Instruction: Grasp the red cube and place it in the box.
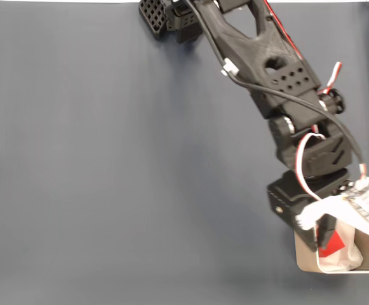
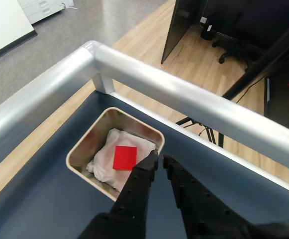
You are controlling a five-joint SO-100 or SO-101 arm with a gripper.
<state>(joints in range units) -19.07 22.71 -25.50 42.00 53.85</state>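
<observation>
The red cube [image 2: 125, 158] lies flat on the white lining [image 2: 104, 162] inside the beige box [image 2: 77, 152], which stands in the table's corner. My gripper [image 2: 160, 157] hangs over the box's right rim, just right of the cube, its black fingers [image 2: 143, 181] nearly together with nothing between them. In the fixed view the box [image 1: 303, 259] sits at the bottom right. There the cube [image 1: 333, 244] shows red inside it, under the gripper [image 1: 327, 234] and the wrist's white bracket.
A dark blue cloth [image 1: 120, 165] covers the table. The arm [image 1: 260, 57] reaches from its base at the top edge down to the box. An aluminium rail [image 2: 184, 94] borders the table just beyond the box, with wooden floor and office furniture past it.
</observation>
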